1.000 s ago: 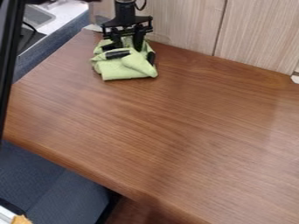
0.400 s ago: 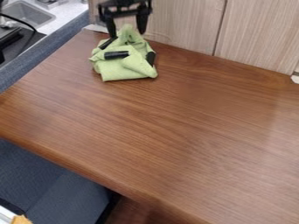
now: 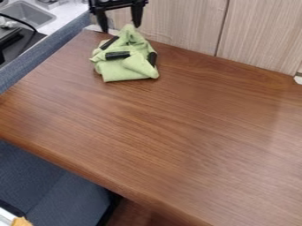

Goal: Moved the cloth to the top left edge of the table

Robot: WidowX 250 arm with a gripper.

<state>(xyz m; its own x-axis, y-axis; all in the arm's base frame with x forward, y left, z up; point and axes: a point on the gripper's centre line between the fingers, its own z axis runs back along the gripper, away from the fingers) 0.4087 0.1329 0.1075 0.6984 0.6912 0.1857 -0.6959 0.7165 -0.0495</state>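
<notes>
High in the camera view, the black gripper (image 3: pixel 121 27) hangs with its two fingers spread apart and nothing between them. Just below it a crumpled light green cloth (image 3: pixel 126 68) with black patches rests on the brown wooden table (image 3: pixel 177 114), near its top left corner. The cloth rises to a peak at the top, close under the right fingertip. Whether that fingertip touches the peak I cannot tell.
Pale wood panels (image 3: pixel 177 22) stand along the table's back edge. Beyond the left edge are a grey sink (image 3: pixel 29 14) and a black object. A blue-grey padded seat (image 3: pixel 47 185) lies at the lower left.
The gripper has let go of the cloth and moved up and slightly left. The cloth has stayed in place. A dark arm part at the left edge has gone out of view.
</notes>
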